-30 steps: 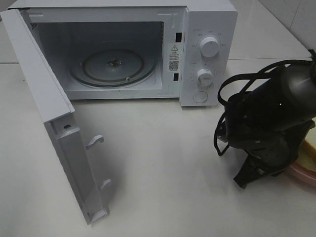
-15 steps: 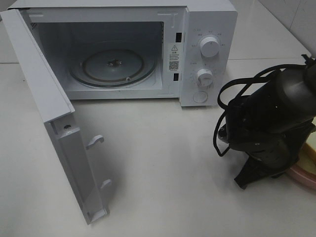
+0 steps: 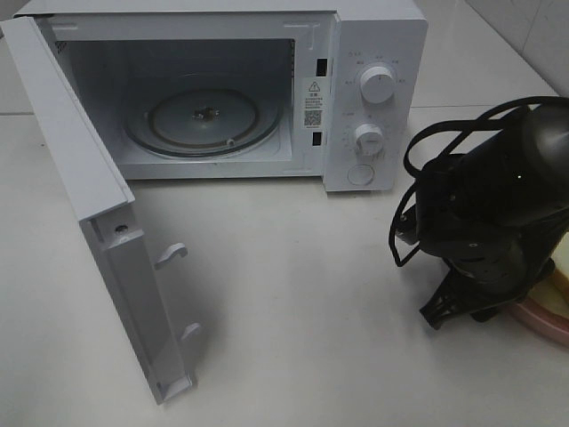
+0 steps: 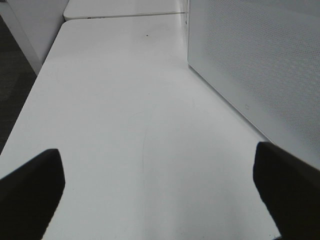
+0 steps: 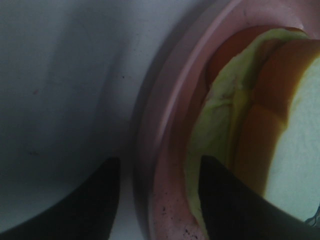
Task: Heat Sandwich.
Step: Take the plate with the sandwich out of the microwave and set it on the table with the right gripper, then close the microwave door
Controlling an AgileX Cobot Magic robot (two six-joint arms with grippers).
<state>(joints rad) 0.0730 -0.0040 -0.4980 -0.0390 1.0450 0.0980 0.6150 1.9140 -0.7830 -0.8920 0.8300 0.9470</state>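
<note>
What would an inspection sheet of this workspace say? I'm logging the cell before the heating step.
Surface: white table, bare in front of the microwave.
Job's things: sandwich on pink plate, at the table's right edge; microwave door open, glass turntable holds nothing.
Clutter: nothing seen.
Grippers: left claw open over bare table; right claw part open, straddling the plate rim, one finger outside it, one on the plate beside the sandwich.
Cables: black loops on the right arm.
Surroundings: tiled wall behind.

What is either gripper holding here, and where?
Nothing. The right gripper straddles the pink plate rim, jaws apart; the left gripper is open over bare table.
</note>
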